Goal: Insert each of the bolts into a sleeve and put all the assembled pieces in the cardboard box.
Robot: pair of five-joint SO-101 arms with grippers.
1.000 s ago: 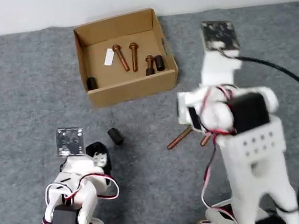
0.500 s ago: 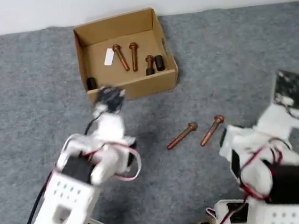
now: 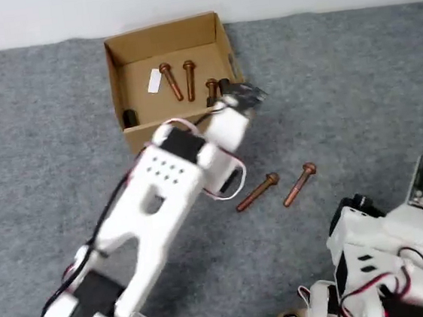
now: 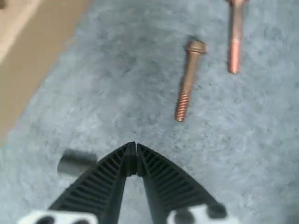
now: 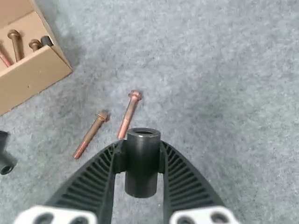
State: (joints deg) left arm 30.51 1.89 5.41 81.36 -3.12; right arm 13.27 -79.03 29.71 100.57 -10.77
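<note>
Nearest me, at 5 o'clock on the grey carpet (image 3: 53,160), the R arm (image 3: 381,262) sits low. Its right gripper (image 5: 141,147) is clamped on a black sleeve (image 5: 142,170), held upright w/ the open bore facing up.

The L arm (image 3: 163,201) stretches from 7 o'clock toward the centre, ending just in front of the box. Its left gripper (image 4: 135,156) is pinched tight, tips touching, nothing between them, above bare carpet. A second sleeve (image 4: 74,164) lies on its side just beside those tips.

Past that, approx mid-carpet, two copper bolts lie apart but near each other: first bolt (image 3: 258,191), second bolt (image 3: 299,183), both heads pointing to 2 o'clock.

Farthest, at 11 o'clock, the open cardboard box (image 3: 185,127). Inside: two bare bolts (image 3: 171,81) mid-floor, a white label (image 3: 155,80) beside them, a third bolt (image 3: 211,86) w/ a black piece at its near end, and a lone sleeve (image 3: 129,118) in the near corner at 7 o'clock.
</note>
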